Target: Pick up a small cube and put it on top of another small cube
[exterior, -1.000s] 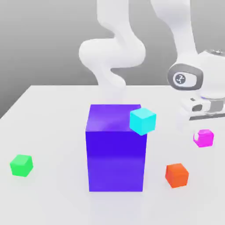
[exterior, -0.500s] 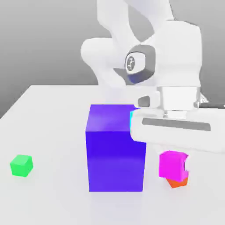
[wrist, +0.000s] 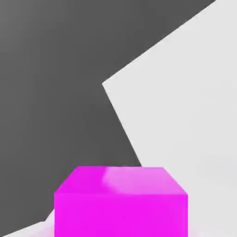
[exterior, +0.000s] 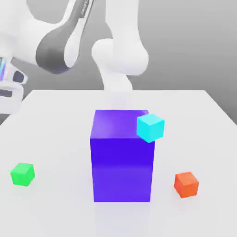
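Observation:
The small magenta cube (wrist: 121,201) sits close in front of the hand camera, up in the air, with a corner of the white table (wrist: 185,102) far behind it. My gripper is shut on this cube. In the exterior view the arm has swung to the exterior view's left, and the body of its hand (exterior: 8,90) shows at the picture's edge above the table's far left corner. An orange-red cube (exterior: 186,184) lies on the table at the front right. A cyan cube (exterior: 150,127) shows against the upper right corner of the big blue block (exterior: 121,162).
The tall blue block stands in the middle of the white table (exterior: 199,120). A green cube (exterior: 22,174) lies at the front left. The arm's thick white links (exterior: 120,51) rise behind the block.
The arm picked the magenta cube off the table at the right, carried it past the orange-red cube, and has swung far to the exterior view's left with it.

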